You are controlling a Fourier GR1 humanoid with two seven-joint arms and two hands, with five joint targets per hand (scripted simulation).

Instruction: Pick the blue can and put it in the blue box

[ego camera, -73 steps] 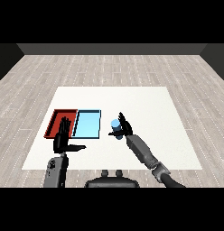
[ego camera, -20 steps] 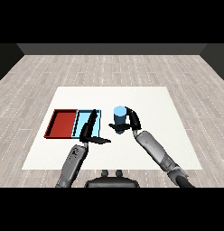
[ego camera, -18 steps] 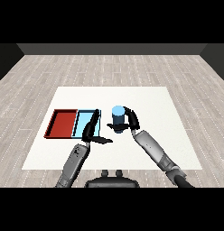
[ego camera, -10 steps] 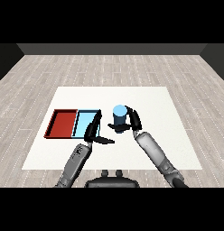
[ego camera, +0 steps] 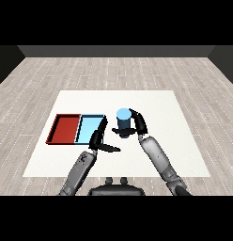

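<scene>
The blue can (ego camera: pixel 122 119) is held upright in the air just right of the light blue tray (ego camera: pixel 89 127). My right hand (ego camera: pixel 137 124) is curled round the can from its right side, thumb in front below it. My left hand (ego camera: pixel 99 139) hovers over the blue tray's near right corner with straight fingers pointing up and the thumb stretched out to the right, holding nothing. The red tray (ego camera: pixel 66 128) lies against the blue tray's left side.
Both trays lie on the white table (ego camera: pixel 165 113), left of its middle. Bare white surface stretches to the right of the can and behind the trays. Grey plank floor surrounds the table.
My right hand has closed round the can and lifted it. My left hand has drifted to the right, toward the blue tray's near right corner.
</scene>
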